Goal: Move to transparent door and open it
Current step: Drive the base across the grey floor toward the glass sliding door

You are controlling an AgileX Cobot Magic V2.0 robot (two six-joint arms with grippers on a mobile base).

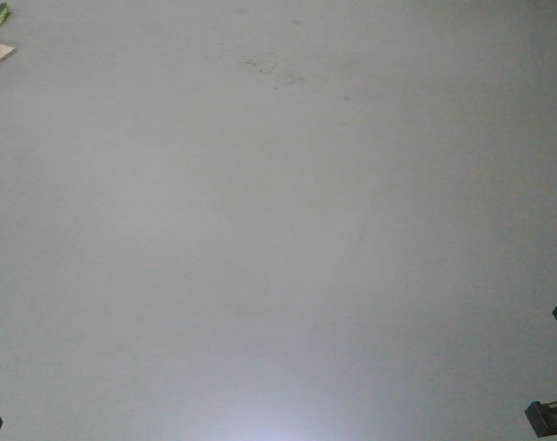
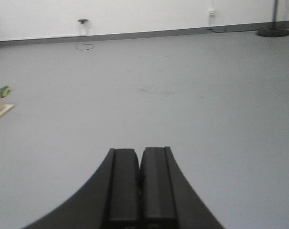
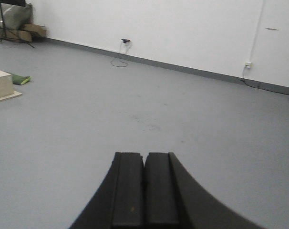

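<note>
The transparent door is in none of the three views, so which way it lies from either pincer, how its long axis runs, and which arm is nearer cannot be told.

The left pincer [image 2: 140, 157] has its two black pads pressed together on nothing. The right pincer [image 3: 144, 162] is the same, pads flush and empty. Both point across the bare grey floor [image 2: 206, 119] towards the plain white wall [image 2: 144, 14] with its dark skirting.

Low on that wall sits a small black socket with a trailing cable [image 3: 125, 43]. Well out from the wall, off to the left, lie a low beige box [image 3: 1, 83] and a green soft object [image 3: 21, 79] just beside it. Close to the wall on the right stands a dark round stand base [image 2: 273, 32].

The front-facing view shows mostly floor. As I judge it, the step in hand is driving and searching. The base likely has to turn away from this wall until the glass panel and its handle come into sight, and only then can an arm be picked.
</note>
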